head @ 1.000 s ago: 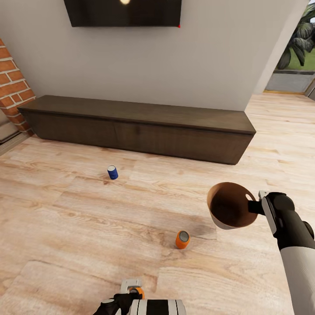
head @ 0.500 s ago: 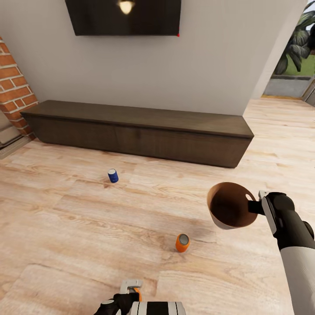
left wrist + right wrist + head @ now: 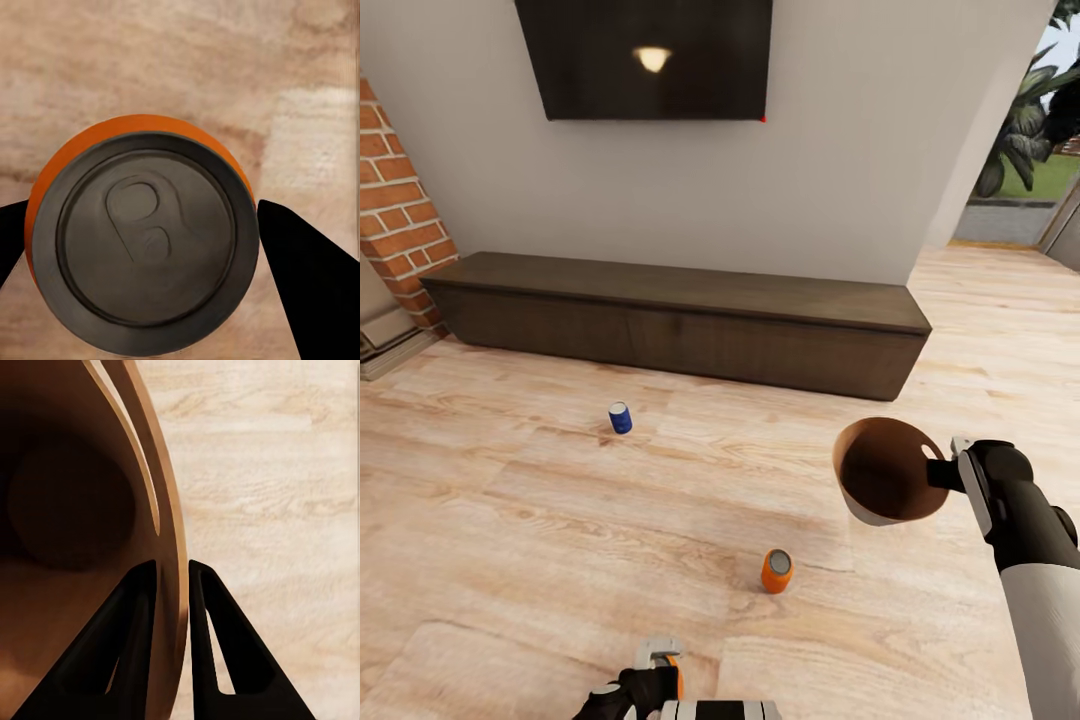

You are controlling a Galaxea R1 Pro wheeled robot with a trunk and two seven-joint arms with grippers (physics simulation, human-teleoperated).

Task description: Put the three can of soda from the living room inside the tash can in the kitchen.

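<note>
1. Light wood floor (image 3: 560, 520) runs to a long dark cabinet (image 3: 680, 325) under the wall TV (image 3: 650, 60).
2. Left hand (image 3: 658, 668) holds an orange can (image 3: 142, 236) upright, top toward its camera.
3. Right hand (image 3: 958, 470) pinches the bin's (image 3: 885, 470) rim; the bin is held forward and right of the left hand, mouth tilted toward the robot.
4. On the floor, a second orange can (image 3: 777, 571) stands nearby; a blue can (image 3: 620, 418) is farther off.

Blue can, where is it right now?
Head view: the blue can stands upright on the wood floor, left of centre, just in front of the long dark cabinet. The orange can on the floor sits nearer the robot, to its right.
</note>
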